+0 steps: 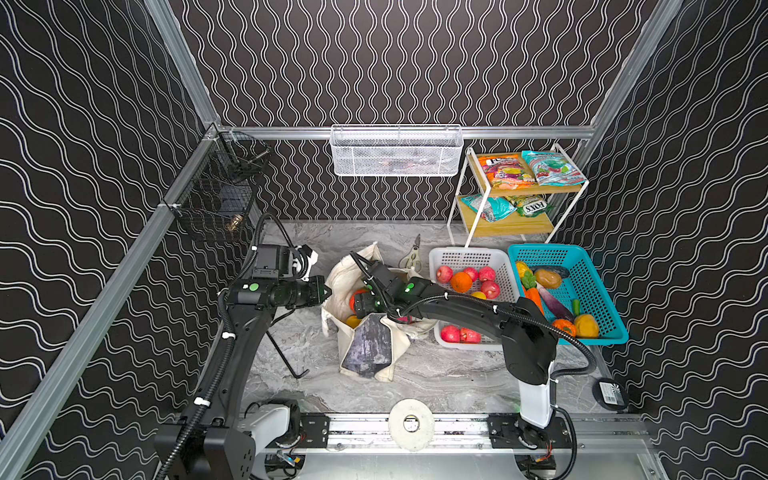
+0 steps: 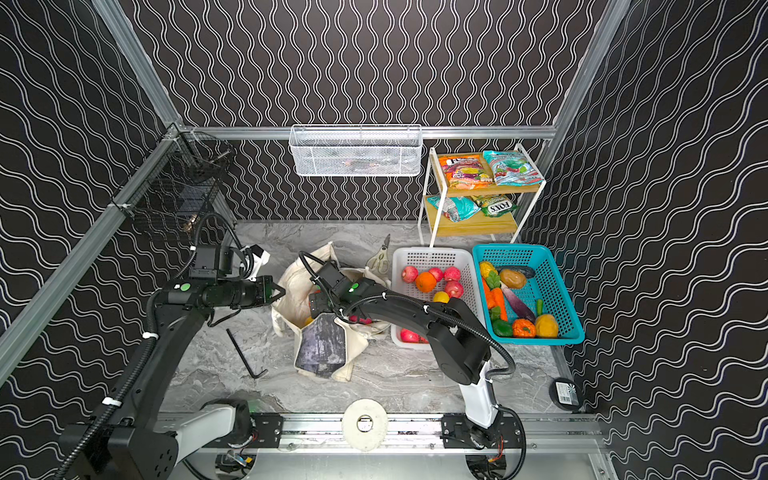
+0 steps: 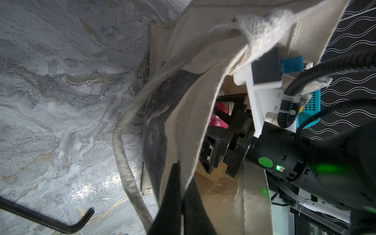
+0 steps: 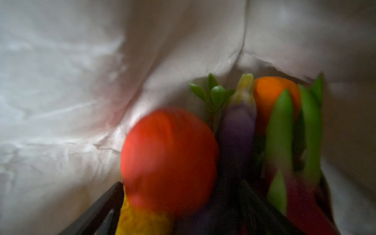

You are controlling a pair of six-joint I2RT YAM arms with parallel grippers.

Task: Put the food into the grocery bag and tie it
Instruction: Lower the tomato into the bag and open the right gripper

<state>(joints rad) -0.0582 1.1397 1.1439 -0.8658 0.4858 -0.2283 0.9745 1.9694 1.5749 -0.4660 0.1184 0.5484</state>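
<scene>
1. The left end effector [image 3: 182, 175] is clamped on the cream rim of the grocery bag [image 1: 368, 347], with canvas pinched between its black fingers, and holds that edge of the mouth up.
2. The right end effector [image 1: 360, 306] reaches down into the bag's mouth. In the left wrist view its jaws stand wide apart.
3. In the right wrist view a blurred red-orange fruit [image 4: 168, 160] sits just ahead of those jaws. Whether it touches them cannot be told.
4. Also inside the bag, against the canvas wall, are a purple eggplant [image 4: 238, 126], an orange [image 4: 268, 91], a pink fruit with green tips [image 4: 280, 126] and something yellow [image 4: 140, 221].
5. The bag stands mid-counter [image 1: 436, 374] with its dark marbled panel facing the camera. One loop handle trails on the stone.
6. Just right of the bag, a white basket [image 1: 469, 257] holds red apples and oranges. A teal basket [image 1: 598, 291] beside it holds toy vegetables.
7. Behind the baskets, snack packets [image 1: 507, 170] lie on a two-tier rack [image 1: 511, 226].
8. Scissors [image 1: 411, 257] lie behind the bag, and a black hex key [image 1: 286, 357] lies to its left.
</scene>
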